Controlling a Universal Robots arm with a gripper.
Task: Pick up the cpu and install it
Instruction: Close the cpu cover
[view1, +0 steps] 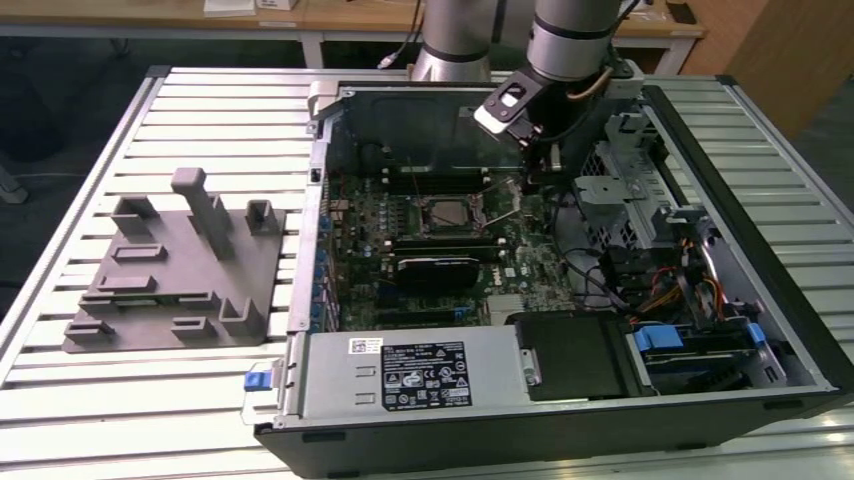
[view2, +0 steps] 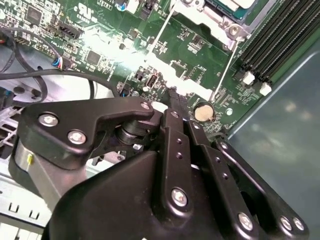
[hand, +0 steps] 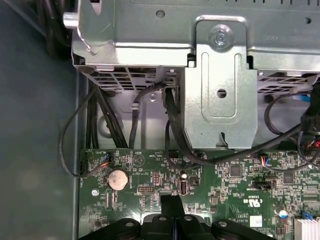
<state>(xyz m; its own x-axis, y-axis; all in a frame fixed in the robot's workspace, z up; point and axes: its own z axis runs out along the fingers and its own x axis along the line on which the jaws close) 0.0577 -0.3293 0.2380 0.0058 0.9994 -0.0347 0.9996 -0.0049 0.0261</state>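
The open computer case (view1: 747, 250) lies on the table with its green motherboard (view1: 400, 200) exposed. In the socket (view1: 447, 212) at the board's middle sits a flat pale grey square that looks like the cpu (view2: 236, 4), inside a silver frame. Thin metal lever rods (view2: 226, 67) run beside the socket. My gripper (view1: 537, 183) is down inside the case, just to the exterior view's right of the socket. In both wrist views its black fingers (view2: 171, 100) meet at a point close over the board near a coin battery (hand: 118, 178). The gripper (hand: 171, 201) is shut with nothing seen between the fingers.
A big grey fixture block (view1: 174, 270) with upright posts stands on the slatted table (view1: 160, 400) at the exterior view's left. A metal drive cage (hand: 215, 75) and black cables (hand: 172, 125) crowd the case beside the gripper. A smooth black block and a power supply (view1: 400, 375) lie nearer.
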